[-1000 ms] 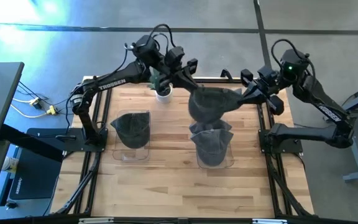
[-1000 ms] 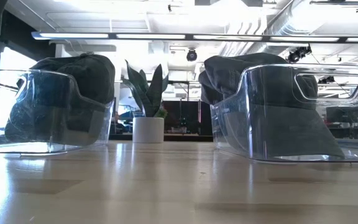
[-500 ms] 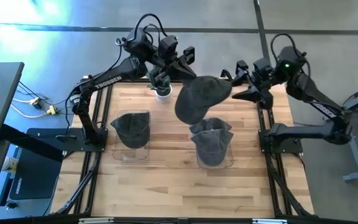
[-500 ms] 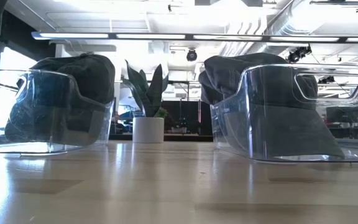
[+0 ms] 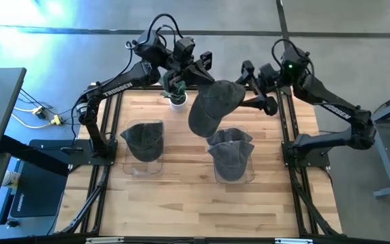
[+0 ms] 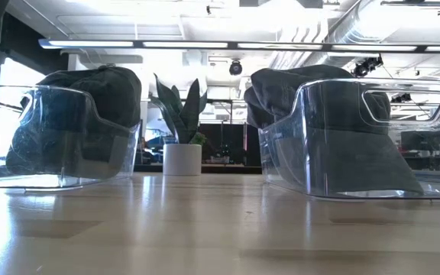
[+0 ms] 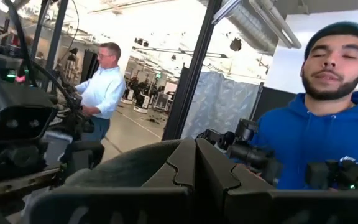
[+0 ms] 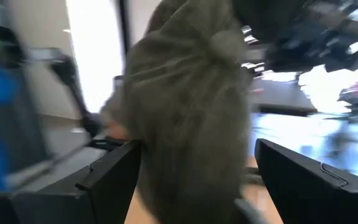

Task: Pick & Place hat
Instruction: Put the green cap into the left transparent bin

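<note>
I see the grey hat [image 5: 214, 107] hanging in the air above the back half of the table [image 5: 181, 203], just behind the right-hand clear bin [image 5: 232, 163]. My left gripper [image 5: 205, 80] holds it, fingers clamped tight on the fabric at its upper edge, so the hat droops down from that pinch. In the left wrist view the two dark fingers [image 7: 194, 168] press together with the grey cloth bunched behind them. My right gripper [image 5: 261, 95] sits just beside the hat on its right, jaws spread wide and holding nothing; through its own camera the hat [image 8: 191, 106] hangs between the two parted fingers [image 8: 114, 168] without touching them. Below, the right bin already has a dark hat [image 5: 230, 154] in it, and the left bin [image 5: 143, 148] holds another one [image 5: 143, 139]. A small potted plant [image 5: 177, 98] stands at the table's back edge, near the left gripper. A person in a blue hoodie [image 7: 316, 137] stands beyond the table.
</note>
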`<state>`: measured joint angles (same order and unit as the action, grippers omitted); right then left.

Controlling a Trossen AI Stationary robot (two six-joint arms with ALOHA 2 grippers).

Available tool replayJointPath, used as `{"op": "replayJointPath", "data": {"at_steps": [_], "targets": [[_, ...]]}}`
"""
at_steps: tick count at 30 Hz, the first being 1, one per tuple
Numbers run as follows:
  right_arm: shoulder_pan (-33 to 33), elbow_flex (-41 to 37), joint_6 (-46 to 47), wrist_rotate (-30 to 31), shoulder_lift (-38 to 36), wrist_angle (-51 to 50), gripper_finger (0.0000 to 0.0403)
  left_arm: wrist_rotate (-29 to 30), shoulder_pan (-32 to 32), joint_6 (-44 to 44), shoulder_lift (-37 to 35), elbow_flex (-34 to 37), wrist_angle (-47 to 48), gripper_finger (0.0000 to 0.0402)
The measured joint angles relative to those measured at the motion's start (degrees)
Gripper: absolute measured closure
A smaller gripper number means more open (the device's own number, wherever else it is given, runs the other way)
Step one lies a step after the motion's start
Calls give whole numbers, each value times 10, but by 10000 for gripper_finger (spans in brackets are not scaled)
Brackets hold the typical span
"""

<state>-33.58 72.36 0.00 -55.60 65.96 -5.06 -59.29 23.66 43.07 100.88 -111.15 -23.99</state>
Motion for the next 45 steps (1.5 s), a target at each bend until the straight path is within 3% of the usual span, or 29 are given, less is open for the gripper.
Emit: {"op": "replayJointPath", "data": {"at_steps": [8,12,17,24,33,37,45], "targets": [[11,0,170,-236,19,54,94,-2,17,14,0,0,2,401],[11,0,234,-273,1,59,114,-12,26,22,-3,0,5,401],[11,0,214,-238,-25,64,197,-14,30,20,-4,0,5,401],[37,0,132,-95,-48,67,381,-12,38,9,-4,0,4,401],[56,0,224,-77,-55,151,397,-18,31,1,-4,0,5,398],[47,26,266,-88,-54,140,398,-71,21,17,13,0,6,353],[47,113,307,-152,0,98,399,-85,8,61,44,-1,-5,178]]}}
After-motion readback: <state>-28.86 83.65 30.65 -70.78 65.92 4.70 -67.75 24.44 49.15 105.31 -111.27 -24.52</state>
